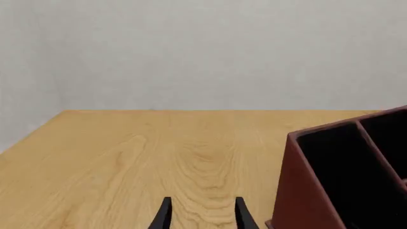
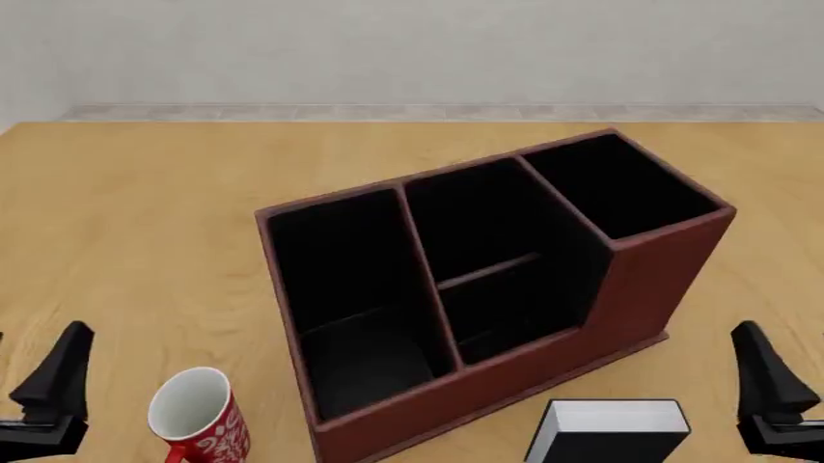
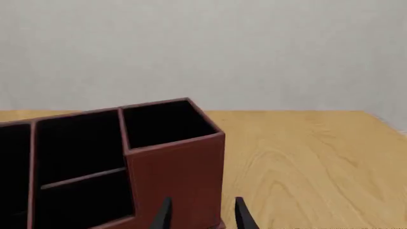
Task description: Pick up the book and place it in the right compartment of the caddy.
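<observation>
The reddish-brown caddy (image 2: 644, 289) stands angled in the middle of the table, its black interior split into four sections. Its right compartment (image 2: 620, 188), narrow and tall-walled, is farthest right and holds nothing; it also appears in the right wrist view as the right compartment (image 3: 164, 123). The black book (image 2: 605, 434) stands just in front of the caddy's near right corner, white page edges up. My left gripper (image 1: 203, 217) is open over bare wood, left of the caddy (image 1: 305, 186). My right gripper (image 3: 202, 215) is open, facing the caddy (image 3: 175, 167), right of the book.
A red mug (image 2: 200, 420) with a white pattern stands upright near the front edge, left of the caddy's near corner and close to my left gripper (image 2: 54, 386). My right gripper (image 2: 773, 395) hangs at the front right. A pale wall backs the table.
</observation>
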You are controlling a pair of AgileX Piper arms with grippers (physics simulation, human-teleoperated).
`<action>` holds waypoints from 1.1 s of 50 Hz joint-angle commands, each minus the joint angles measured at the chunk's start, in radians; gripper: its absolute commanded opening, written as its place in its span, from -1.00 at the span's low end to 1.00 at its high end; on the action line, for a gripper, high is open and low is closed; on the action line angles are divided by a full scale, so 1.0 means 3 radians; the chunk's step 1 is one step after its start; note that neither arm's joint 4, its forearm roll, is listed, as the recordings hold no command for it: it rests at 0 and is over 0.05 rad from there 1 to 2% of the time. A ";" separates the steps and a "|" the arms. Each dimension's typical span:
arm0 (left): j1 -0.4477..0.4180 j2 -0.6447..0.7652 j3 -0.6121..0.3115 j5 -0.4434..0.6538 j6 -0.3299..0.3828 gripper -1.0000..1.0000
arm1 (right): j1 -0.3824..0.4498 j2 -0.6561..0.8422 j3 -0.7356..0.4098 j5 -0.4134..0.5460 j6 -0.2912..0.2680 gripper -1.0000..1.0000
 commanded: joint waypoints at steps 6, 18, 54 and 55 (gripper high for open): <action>0.0041 0.0131 -0.0062 -0.0021 0.0084 1.00 | 0.0128 0.0033 -0.0182 0.0291 -0.0169 1.00; 0.0072 0.0105 -0.0063 0.0021 0.0121 1.00 | 0.0428 0.0505 -0.0501 0.0685 -0.0660 1.00; 0.0054 0.0202 0.0004 -0.0104 0.0268 1.00 | 0.0933 0.0867 -0.1243 0.2432 -0.1575 1.00; 0.0066 0.0207 0.0006 -0.0103 0.0274 1.00 | 0.0944 0.0898 -0.1257 0.2450 -0.1587 1.00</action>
